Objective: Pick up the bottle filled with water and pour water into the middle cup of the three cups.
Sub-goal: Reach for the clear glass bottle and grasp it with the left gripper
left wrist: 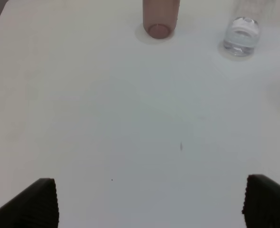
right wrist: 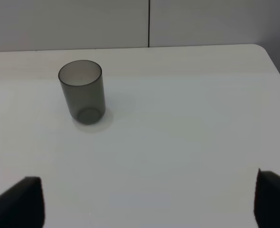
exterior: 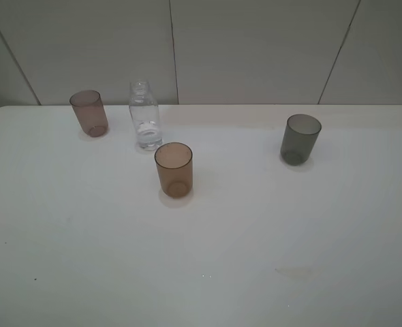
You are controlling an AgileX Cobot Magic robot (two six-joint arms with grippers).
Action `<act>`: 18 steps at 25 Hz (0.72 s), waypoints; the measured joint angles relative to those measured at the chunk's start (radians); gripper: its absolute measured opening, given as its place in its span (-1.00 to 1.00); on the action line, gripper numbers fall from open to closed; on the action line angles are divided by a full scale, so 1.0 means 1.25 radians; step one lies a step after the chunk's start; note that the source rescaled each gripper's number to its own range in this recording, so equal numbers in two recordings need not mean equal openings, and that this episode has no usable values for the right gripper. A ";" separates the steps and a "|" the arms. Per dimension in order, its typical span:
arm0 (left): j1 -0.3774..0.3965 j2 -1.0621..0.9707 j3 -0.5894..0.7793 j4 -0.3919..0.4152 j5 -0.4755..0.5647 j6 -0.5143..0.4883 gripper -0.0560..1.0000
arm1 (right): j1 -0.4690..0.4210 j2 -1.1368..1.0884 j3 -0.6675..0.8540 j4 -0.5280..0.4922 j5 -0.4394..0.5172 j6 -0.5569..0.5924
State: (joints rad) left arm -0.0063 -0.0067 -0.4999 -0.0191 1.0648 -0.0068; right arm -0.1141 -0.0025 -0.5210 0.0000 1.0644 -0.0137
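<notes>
The clear bottle [exterior: 145,116] stands upright at the back left of the white table [exterior: 255,238], with a little water in its base; its base shows in the left wrist view [left wrist: 242,35]. The amber-brown middle cup [exterior: 174,169] stands just in front of it, to its right. The pinkish-mauve cup [exterior: 89,113] stands left of the bottle and shows in the left wrist view [left wrist: 160,19]. The smoky grey cup [exterior: 300,139] stands at the right and shows in the right wrist view [right wrist: 83,91]. My left gripper [left wrist: 149,202] and right gripper [right wrist: 149,204] are open, empty and far from all of them. Neither arm shows in the high view.
A grey panelled wall [exterior: 255,48] rises behind the table's far edge. The table's rounded right corner [right wrist: 266,52] shows in the right wrist view. A faint stain [exterior: 298,272] lies on the table near the front right.
</notes>
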 joint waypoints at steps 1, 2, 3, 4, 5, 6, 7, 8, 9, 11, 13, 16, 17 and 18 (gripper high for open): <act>0.000 0.000 0.000 0.000 0.000 0.000 0.99 | 0.000 0.000 0.000 0.000 0.000 0.000; 0.000 0.000 0.000 0.000 0.000 0.000 0.99 | 0.000 0.000 0.000 0.000 0.000 0.000; 0.000 0.000 0.000 0.000 0.000 0.000 0.99 | 0.000 0.000 0.000 0.000 0.000 0.000; 0.000 0.000 0.000 0.000 0.000 0.000 0.99 | 0.000 0.000 0.000 0.000 0.000 0.000; 0.000 0.000 0.000 0.000 0.000 0.000 0.99 | 0.000 0.000 0.000 0.000 0.000 0.000; 0.000 0.000 0.000 0.000 0.000 0.000 0.99 | 0.000 0.000 0.000 0.000 0.000 0.000; 0.000 0.000 0.000 0.000 0.000 0.000 0.99 | 0.000 0.000 0.000 0.000 0.000 0.000; 0.000 0.000 0.000 0.000 0.000 0.000 0.99 | 0.000 0.000 0.000 0.000 0.000 0.000; 0.000 0.000 0.000 0.000 0.000 0.000 0.99 | 0.000 0.000 0.000 0.000 0.000 0.000; 0.000 0.000 0.000 0.000 0.000 0.000 0.99 | 0.000 0.000 0.000 0.000 0.000 0.000; 0.000 0.000 0.000 0.000 0.000 0.000 0.99 | 0.000 0.000 0.000 0.000 0.000 0.000; 0.000 0.000 0.000 0.000 0.000 0.000 0.99 | 0.000 0.000 0.000 0.000 0.000 0.000; 0.000 0.000 0.000 0.000 0.000 0.000 0.99 | 0.000 0.000 0.000 0.000 0.000 0.000; 0.000 0.000 0.000 0.000 0.000 0.000 0.99 | 0.000 0.000 0.000 0.000 0.000 0.000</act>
State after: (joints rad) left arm -0.0063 -0.0067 -0.4999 -0.0191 1.0648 -0.0068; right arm -0.1141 -0.0025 -0.5210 0.0000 1.0644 -0.0137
